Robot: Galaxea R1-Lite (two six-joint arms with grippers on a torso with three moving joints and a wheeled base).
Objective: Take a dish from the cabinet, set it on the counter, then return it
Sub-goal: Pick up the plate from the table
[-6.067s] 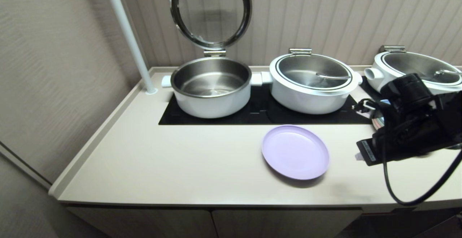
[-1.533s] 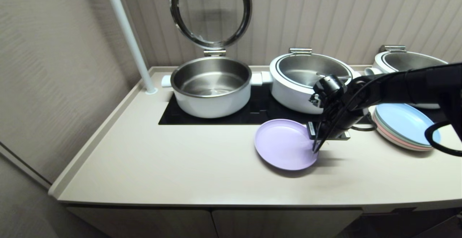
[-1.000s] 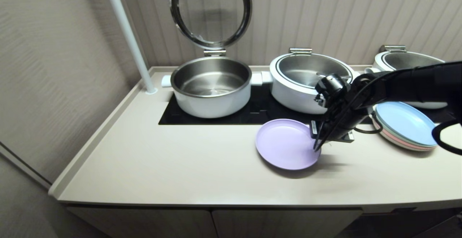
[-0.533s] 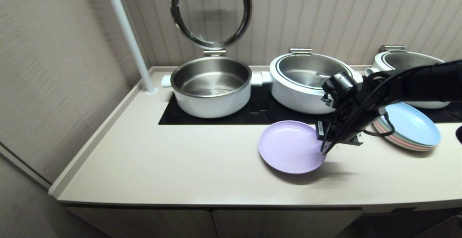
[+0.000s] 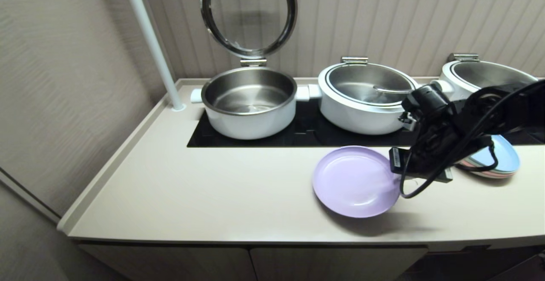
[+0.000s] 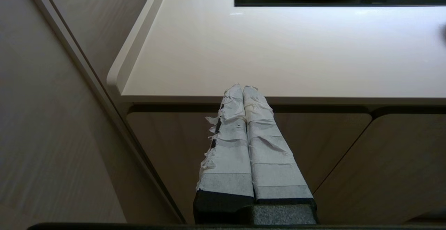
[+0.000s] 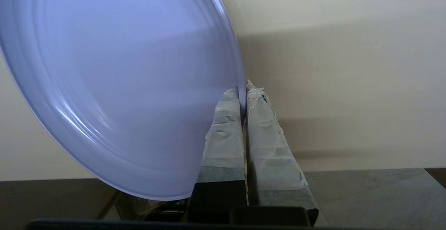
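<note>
Lavender dish [image 5: 355, 182] rim pinched, right gripper [image 5: 399, 178] angled down.

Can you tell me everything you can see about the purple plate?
The purple plate is round, shallow and pale lavender, and it looks like smooth plastic with faint rings near its raised rim. Nothing is on it. The right gripper is shut on its edge, one taped finger on top and one underneath. It is tipped, with a dark shadow under it on the cream counter, so it seems lifted on the gripper's side. It sits in front of the black cooktop and left of the stacked plates.
</note>
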